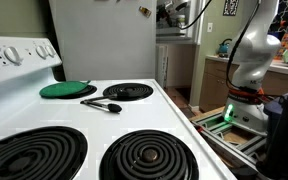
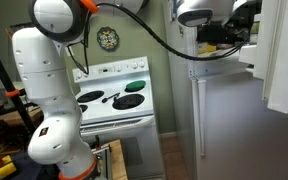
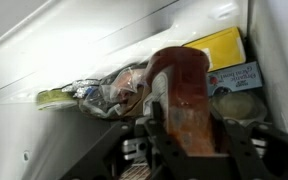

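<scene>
In the wrist view my gripper (image 3: pixel 191 133) is shut on a flat reddish-brown object (image 3: pixel 184 90) with a rounded top, and a black finger (image 3: pixel 156 135) presses on each side of it. The object stands upright in front of a packed freezer shelf. Behind it lie a clear bag of frozen food (image 3: pixel 114 90), a yellow box (image 3: pixel 219 48) and a blue box (image 3: pixel 239 78). In an exterior view the arm reaches up with the gripper (image 2: pixel 224 32) at the top compartment of the white fridge (image 2: pixel 229 110); the held object is hidden there.
A white stove (image 2: pixel 114 100) stands beside the fridge. On its top lie a green round lid (image 1: pixel 67 89) and a black utensil (image 1: pixel 102 104) among coil burners (image 1: pixel 149 155). The robot's base (image 1: pixel 250 113) stands on a frame in front of the stove.
</scene>
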`<state>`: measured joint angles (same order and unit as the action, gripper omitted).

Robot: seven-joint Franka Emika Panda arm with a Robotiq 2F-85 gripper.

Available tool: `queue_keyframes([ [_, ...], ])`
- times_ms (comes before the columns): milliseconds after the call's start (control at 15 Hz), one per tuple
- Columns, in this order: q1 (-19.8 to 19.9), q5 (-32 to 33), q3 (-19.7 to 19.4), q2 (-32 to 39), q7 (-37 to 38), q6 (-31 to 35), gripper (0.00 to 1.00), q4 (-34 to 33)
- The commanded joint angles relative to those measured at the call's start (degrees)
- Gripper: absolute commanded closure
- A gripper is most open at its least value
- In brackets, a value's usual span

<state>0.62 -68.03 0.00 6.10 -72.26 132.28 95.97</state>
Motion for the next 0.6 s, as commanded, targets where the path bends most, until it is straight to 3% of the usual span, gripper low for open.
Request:
queue_keyframes([
  [0, 0.73, -0.83, 0.30, 2.38, -4.57, -1.99, 0.81, -1.91],
  [533, 0.27, 0.17, 1.14, 4.44, -9.55, -0.85, 0.81, -1.99],
])
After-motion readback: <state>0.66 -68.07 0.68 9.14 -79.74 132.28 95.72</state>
